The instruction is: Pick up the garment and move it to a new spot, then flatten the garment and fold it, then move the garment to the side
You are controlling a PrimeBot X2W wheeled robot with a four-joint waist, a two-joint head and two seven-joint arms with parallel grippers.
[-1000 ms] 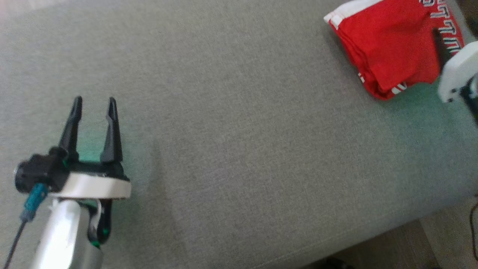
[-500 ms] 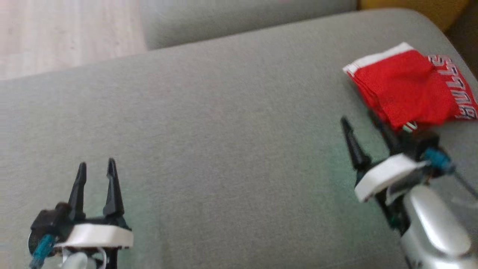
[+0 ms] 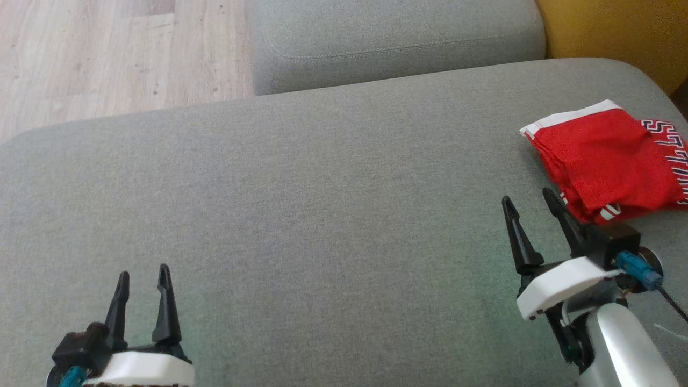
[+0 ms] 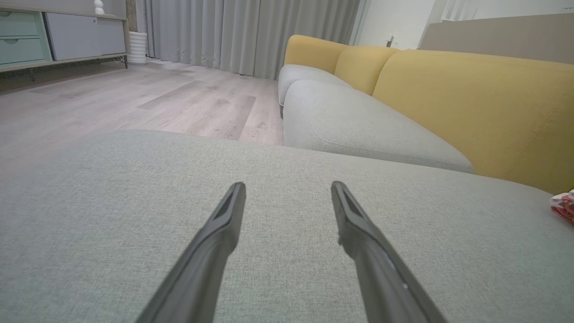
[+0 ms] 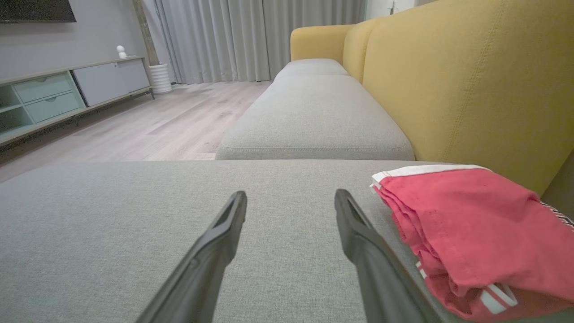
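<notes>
The garment (image 3: 604,161) is red with white trim and lettering, folded into a compact bundle at the right end of the grey sofa cushion (image 3: 322,215). It also lies at the right of the right wrist view as the same red garment (image 5: 475,233), and a sliver of it (image 4: 566,205) peeks in at the left wrist view's right edge. My right gripper (image 3: 527,198) stands open just left of and below the bundle, nothing between its fingers. My left gripper (image 3: 143,271) is open at the lower left, far from the garment, above bare cushion.
A second grey seat cushion (image 3: 392,37) adjoins the far side. The yellow backrest (image 3: 618,32) rises at the right behind the garment. Wooden floor (image 3: 107,54) lies beyond the cushion's far left edge. A low cabinet (image 5: 67,89) stands across the room.
The head camera has tilted up, so the whole picture shifted down and the far cushion and floor came into view. My right gripper has come into view beside the garment. Both grippers stay open.
</notes>
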